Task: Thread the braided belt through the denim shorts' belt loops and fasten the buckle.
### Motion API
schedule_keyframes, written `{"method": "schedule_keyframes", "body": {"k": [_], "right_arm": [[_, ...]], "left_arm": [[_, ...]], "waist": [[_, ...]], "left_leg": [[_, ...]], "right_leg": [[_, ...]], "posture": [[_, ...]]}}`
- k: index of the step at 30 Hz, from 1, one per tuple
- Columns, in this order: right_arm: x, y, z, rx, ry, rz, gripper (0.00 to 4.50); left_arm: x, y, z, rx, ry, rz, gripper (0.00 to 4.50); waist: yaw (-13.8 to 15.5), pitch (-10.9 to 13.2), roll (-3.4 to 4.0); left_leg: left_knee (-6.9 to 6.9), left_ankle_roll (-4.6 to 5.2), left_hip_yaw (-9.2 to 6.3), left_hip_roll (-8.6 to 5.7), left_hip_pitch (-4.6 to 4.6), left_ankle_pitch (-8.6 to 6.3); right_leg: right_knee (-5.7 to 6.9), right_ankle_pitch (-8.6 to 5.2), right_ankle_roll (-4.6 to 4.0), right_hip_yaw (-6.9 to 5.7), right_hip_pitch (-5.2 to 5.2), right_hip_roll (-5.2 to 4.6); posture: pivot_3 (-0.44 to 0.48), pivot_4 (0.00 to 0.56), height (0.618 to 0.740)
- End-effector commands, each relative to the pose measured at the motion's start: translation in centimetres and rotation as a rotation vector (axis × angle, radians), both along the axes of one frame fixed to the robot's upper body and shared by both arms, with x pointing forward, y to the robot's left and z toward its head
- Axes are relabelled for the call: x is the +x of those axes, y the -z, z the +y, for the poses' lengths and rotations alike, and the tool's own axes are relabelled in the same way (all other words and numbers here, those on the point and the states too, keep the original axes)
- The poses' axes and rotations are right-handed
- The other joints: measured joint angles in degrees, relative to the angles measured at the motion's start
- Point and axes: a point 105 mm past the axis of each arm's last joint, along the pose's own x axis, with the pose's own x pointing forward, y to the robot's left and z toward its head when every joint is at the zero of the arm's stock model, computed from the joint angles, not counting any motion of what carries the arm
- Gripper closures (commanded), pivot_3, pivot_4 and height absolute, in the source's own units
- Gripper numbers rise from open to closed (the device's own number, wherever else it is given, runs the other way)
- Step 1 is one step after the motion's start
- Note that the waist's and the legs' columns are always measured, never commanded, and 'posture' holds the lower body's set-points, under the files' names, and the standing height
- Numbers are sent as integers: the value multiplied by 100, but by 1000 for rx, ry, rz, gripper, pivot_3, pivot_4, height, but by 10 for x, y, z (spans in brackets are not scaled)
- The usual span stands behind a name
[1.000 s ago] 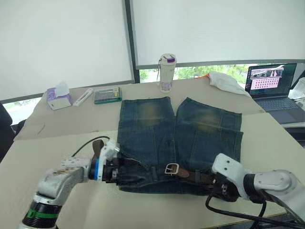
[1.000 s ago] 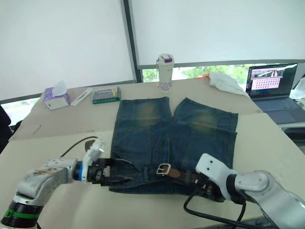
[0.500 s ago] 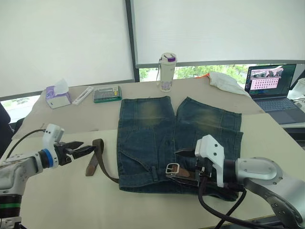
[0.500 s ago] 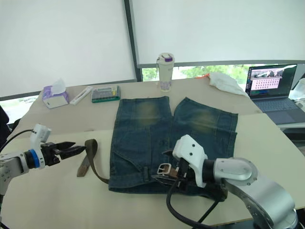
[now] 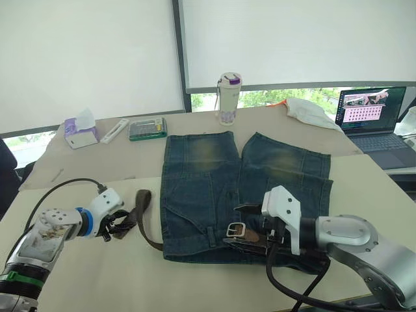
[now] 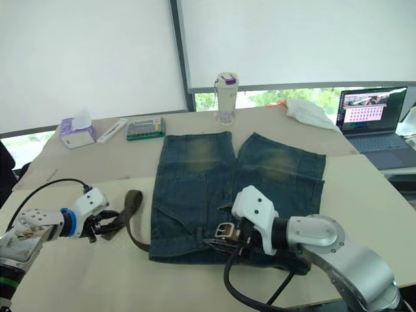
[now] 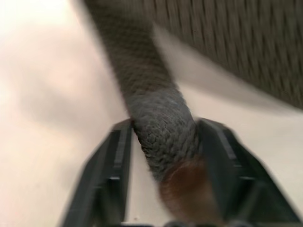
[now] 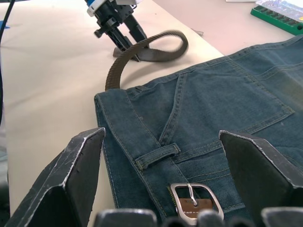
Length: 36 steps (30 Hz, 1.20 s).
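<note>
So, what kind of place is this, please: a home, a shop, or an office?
Most likely an office or lab room. An open laptop sits on the large plain table, roller blinds cover the wide windows, and a tissue box stands nearby.

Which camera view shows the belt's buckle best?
The right wrist view: the buckle fills the foreground, frame and prong clear, lying on the denim shorts. Both eye views show it small beside the right gripper.
</note>
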Motion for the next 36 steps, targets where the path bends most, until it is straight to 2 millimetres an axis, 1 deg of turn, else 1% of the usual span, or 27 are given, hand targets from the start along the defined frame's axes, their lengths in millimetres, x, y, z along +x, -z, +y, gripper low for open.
{"method": "schedule_keyframes", "body": {"k": [1, 3, 4, 5, 7, 8, 10, 11, 12, 13, 14, 15, 17, 19, 22, 25, 28, 30, 33, 36], "right_arm": [[2, -6, 2, 3, -2, -57, 211], [4, -7, 1, -2, 5, -69, 211], [6, -7, 1, -5, 7, -75, 211], [8, -8, 1, -7, 10, -79, 211], [12, -8, 1, -12, 13, -87, 211], [13, -8, 1, -14, 13, -89, 211], [15, -8, 3, -15, 11, -94, 211], [16, -9, 3, -16, 12, -96, 211], [17, -9, 2, -20, 15, -99, 211], [18, -10, 2, -24, 18, -102, 211], [18, -10, 1, -23, 21, -103, 211], [18, -11, 1, -18, 25, -101, 211], [18, -11, 0, -16, 28, -97, 211], [18, -10, 1, -12, 25, -92, 211], [17, -10, 4, -4, 14, -85, 211], [18, -9, 5, -4, 7, -83, 211], [19, -9, 5, -7, 5, -86, 211], [20, -9, 5, -7, 4, -87, 211], [20, -9, 4, -11, 3, -87, 211], [19, -7, 4, -17, 4, -86, 211]], "left_arm": [[12, 7, 0, 99, 45, -85, 3758], [32, -8, 8, 171, 52, -220, 4370], [49, -28, 10, 265, 92, -384, 4463], [61, -48, 9, 356, 156, -534, 4463], [76, -77, 5, 464, 236, -755, 4463], [80, -83, 5, 483, 246, -806, 4463], [89, -85, 12, 514, 226, -813, 4463], [95, -87, 18, 423, 136, -765, 4463], [101, -88, 25, 250, 2, -670, 4463], [102, -86, 24, 62, -59, -573, 4463], [96, -84, 15, -90, -30, -493, 4216], [88, -79, 11, -208, -24, -380, 3923], [68, -73, 8, -357, -10, -199, 3276], [56, -76, 12, -475, -84, -63, 2603], [41, -81, 14, -565, -151, 82, 1589], [27, -86, 15, -664, -198, 212, 1589], [26, -91, 24, -750, -283, 253, 1589], [22, -87, 25, -753, -313, 302, 1589], [17, -74, 22, -755, -350, 382, 1589], [18, -55, 18, -773, -423, 447, 1589]], "waist": [[82, -3, 6], [122, 2, -3], [128, 8, -20], [149, 18, -41], [159, 33, -78], [158, 34, -84], [119, 29, -78], [91, 25, -67], [68, 19, -51], [50, 14, -39], [-19, 14, -38], [-81, 15, -39], [-208, 15, -38], [-277, 20, -42], [-316, 27, -52], [-272, 28, -41], [-184, 29, -38], [-154, 29, -38], [-144, 29, -38], [-141, 29, -38]], "left_leg": [[1, 0, 0, 0, 1, 0], [5, -1, -1, -3, 0, 1], [5, -3, -1, -2, -7, 2], [7, -7, -2, 0, -8, 4], [9, -22, -9, 1, -18, 13], [10, -26, -14, 2, -22, 15], [10, -27, -12, 2, -22, 17], [9, -24, -8, 1, -19, 15], [8, -18, -2, -1, -18, 11], [9, -11, 2, -2, -20, 9], [13, -7, 5, -4, -21, 7], [17, -4, 6, -4, -21, 6], [18, -2, 2, 1, -20, 4], [14, 1, -7, 7, -15, 2], [13, 0, -22, 12, -15, 1], [12, -1, -25, 6, -10, 2], [13, -1, -24, -4, -5, 2], [15, -2, -24, -6, -5, 3], [16, -5, -24, -8, -6, 4], [15, -8, -24, -7, -6, 5]], "right_leg": [[0, 0, 0, -3, 1, -2], [1, 0, -1, -9, 3, -3], [0, 3, -4, -9, -3, 1], [2, 5, -7, -13, -4, 3], [-5, 13, -19, -29, -11, 5], [-13, 17, -23, -38, -12, 6], [-18, 18, -22, -50, -14, 4], [-19, 16, -19, -53, -12, 3], [-18, 15, -16, -53, -12, 3], [-8, 14, -13, -54, -13, 3], [7, 14, -12, -57, -15, 4], [36, 12, -10, -78, -22, 6], [47, 12, -10, -115, -23, 5], [55, 11, -10, -119, -25, 8], [58, 11, -10, -124, -28, 14], [56, 10, -9, -122, -22, 12], [53, 8, -6, -123, -15, 13], [52, 8, -6, -124, -15, 13], [54, 8, -6, -121, -15, 10], [54, 8, -6, -115, -18, 6]], "posture": [[0, 150, 740], [0, 150, 740], [0, 150, 740], [0, 150, 740], [0, 150, 740], [0, 150, 740], [0, 150, 740], [0, 150, 740], [0, 150, 740], [0, 150, 740], [0, 150, 740], [0, 150, 740], [0, 150, 740], [0, 150, 740], [0, 150, 740], [0, 150, 740], [0, 150, 740], [0, 150, 740], [0, 150, 740], [0, 150, 740]]}}
